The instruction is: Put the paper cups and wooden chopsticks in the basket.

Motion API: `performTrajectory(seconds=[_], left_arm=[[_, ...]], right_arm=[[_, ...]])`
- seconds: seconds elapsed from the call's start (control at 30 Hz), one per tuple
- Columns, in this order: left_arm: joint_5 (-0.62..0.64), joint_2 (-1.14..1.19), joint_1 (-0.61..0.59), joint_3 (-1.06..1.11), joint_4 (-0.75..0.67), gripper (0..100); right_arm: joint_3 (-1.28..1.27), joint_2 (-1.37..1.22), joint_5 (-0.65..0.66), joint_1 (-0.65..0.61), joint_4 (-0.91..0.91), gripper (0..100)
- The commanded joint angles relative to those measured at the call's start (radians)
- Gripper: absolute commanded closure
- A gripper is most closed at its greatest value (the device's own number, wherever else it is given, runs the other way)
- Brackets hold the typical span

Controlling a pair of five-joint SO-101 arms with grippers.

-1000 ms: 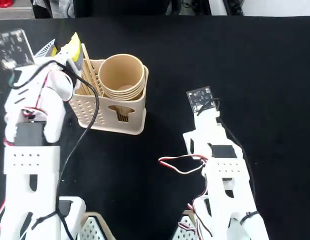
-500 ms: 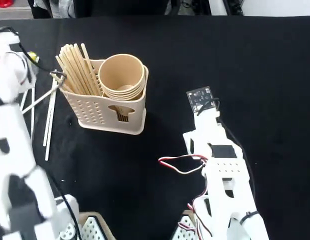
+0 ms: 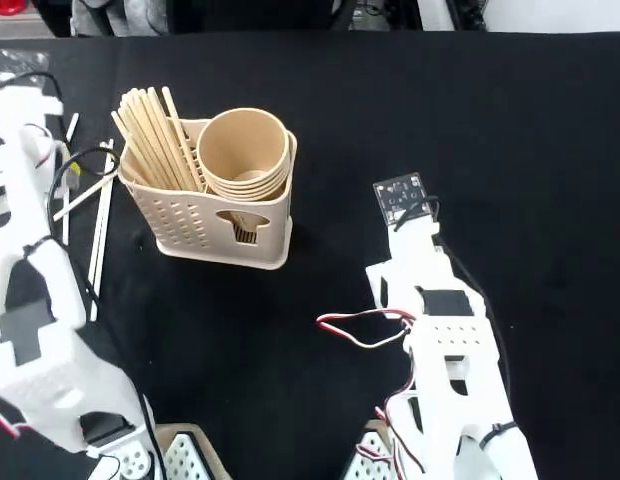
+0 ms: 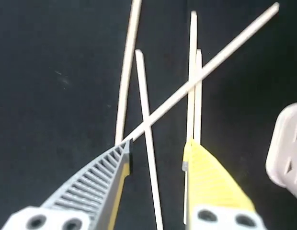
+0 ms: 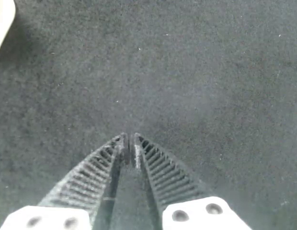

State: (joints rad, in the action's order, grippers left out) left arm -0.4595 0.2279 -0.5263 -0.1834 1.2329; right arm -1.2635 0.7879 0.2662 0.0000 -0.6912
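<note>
Wooden chopsticks point(image 3: 99, 235) lie loose on the black table point(image 3: 470, 120), just to the left of the basket point(image 3: 205, 225). They lie in the thin strip of table between the basket's left wall and the left arm point(image 3: 30, 300). Most of them point the same way, from near to far. One lies slanted across the others.

In the left wrist view, the left gripper point(image 4: 157, 143) hangs right over these sticks. Its grey finger and its yellow finger are apart. One stick runs through the gap between them. Another stick runs under the yellow finger. The slanted stick ends near the grey tip. A corner of the basket peeks in at the side of this view.

More chopsticks point(image 3: 150, 135) stand in a bunch in the left part of the basket. They lean to the left and stick out over its rim. A stack of paper cups point(image 3: 243, 150) sits in the right part, mouth up, right next to the bunch.

The basket stands in the left half of the table, back from the far edge. A gap of black table shows between it and the right arm point(image 3: 445, 330).

The right gripper point(image 5: 129, 140) has its two grey fingers almost together, with nothing in them, over the dark table.
</note>
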Motion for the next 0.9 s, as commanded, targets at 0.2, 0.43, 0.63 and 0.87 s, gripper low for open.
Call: performTrajectory(seconds=[0.2, 0.43, 0.63, 0.87], left_arm=[[-0.014, 0.196, -0.002, -0.131, -0.075, 81], [0.015, 0.334, 0.050, -0.151, -0.250, 81], [0.009, 0.370, 0.059, -0.151, -0.284, 86], [0.015, 0.359, 0.039, -0.151, -0.250, 97]], right_arm=[[0.012, 0.005, 0.008, 0.015, 0.012, 97.0], [0.012, 0.005, 0.008, 0.015, 0.009, 97.0], [0.013, 0.005, 0.008, 0.015, 0.009, 97.0], [0.013, 0.005, 0.008, 0.014, 0.009, 97.0]])
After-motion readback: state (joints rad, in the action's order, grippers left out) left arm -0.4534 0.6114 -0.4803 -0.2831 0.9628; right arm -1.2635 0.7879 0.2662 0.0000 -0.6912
